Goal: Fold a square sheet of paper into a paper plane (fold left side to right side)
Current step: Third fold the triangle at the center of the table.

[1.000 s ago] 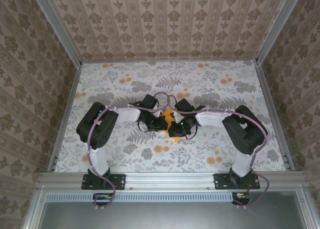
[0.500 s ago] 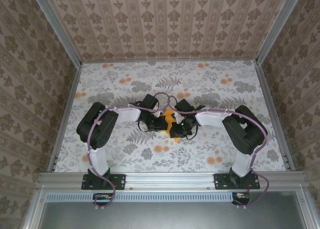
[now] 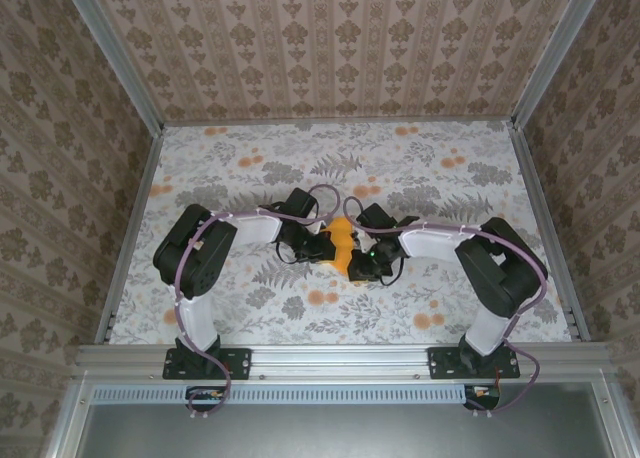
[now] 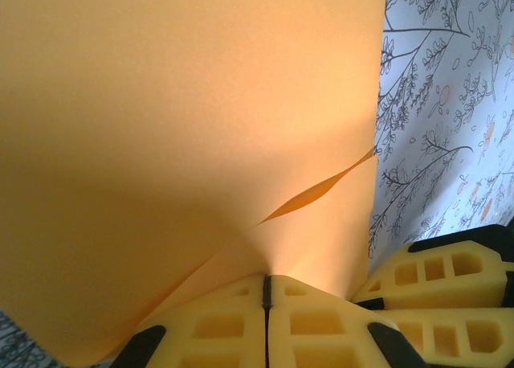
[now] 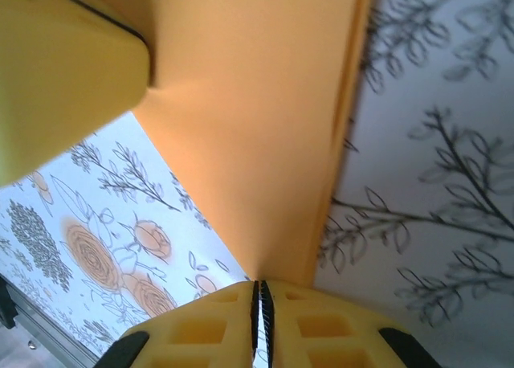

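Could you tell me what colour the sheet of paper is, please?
The sheet of paper is plain bright orange, best seen in the left wrist view.

Matt, smooth orange paper sheet [image 4: 185,143]; yellow plastic jaws.

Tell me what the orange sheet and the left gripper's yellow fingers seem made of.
Sheet: thin matte paper; it bows and creases softly, with light glowing through. Left fingers: likely moulded yellow plastic with a dull finish and rectangular pockets; possibly 3D-printed.

Beneath the left gripper [image 4: 265,280] and right gripper [image 5: 259,285] spreads a flowered grey tablecloth [image 3: 250,168]; beyond and beside them rise brown patterned walls [image 3: 330,38] framed by metal rails [image 3: 131,228].
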Motion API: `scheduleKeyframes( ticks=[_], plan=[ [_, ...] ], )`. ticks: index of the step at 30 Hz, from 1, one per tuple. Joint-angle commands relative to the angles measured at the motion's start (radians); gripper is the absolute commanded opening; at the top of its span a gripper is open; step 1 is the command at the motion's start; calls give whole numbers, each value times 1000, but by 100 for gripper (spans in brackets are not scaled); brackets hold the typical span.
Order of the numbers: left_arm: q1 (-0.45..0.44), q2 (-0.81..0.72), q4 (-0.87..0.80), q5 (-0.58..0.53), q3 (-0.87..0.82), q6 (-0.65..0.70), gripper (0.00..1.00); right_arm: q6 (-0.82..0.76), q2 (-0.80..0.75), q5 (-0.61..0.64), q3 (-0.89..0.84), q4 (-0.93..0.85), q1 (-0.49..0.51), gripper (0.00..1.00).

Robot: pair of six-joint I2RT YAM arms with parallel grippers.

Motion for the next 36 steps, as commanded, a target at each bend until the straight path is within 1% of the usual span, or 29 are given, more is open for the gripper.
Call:
scheduleKeyframes(
  ticks=[1,4,7,9,11,12,15,20,27,31,36],
  plan=[
    [7,42,-84,-101,2,27,7,11,-25,49,-52,-169,-10,12],
    [7,37,-87,-103,5,27,7,2,-66,49,-55,-171,-18,7],
    [6,33,-82,-98,9,24,7,-24,-121,37,-27,-169,-19,0],
    [6,31,-78,-97,12,21,7,-25,-147,0,-9,-151,-18,0],
    [4,29,-77,-96,14,19,7,-3,-150,-40,4,-90,-19,0],
    [4,29,-78,-98,16,17,7,8,-144,-62,9,-63,-17,0],
    [3,29,-73,-96,17,13,7,38,-101,-77,27,0,-6,0],
    [-2,31,-69,-93,22,8,8,55,-13,-50,62,33,-3,0],
    [-2,11,-57,-80,36,-4,9,40,70,-5,64,-8,-2,0],
    [-2,-34,-82,-80,59,17,13,32,90,38,50,-43,-3,0],
    [-4,-115,-80,-55,32,23,11,27,100,70,39,-63,-3,0]
  ],
)
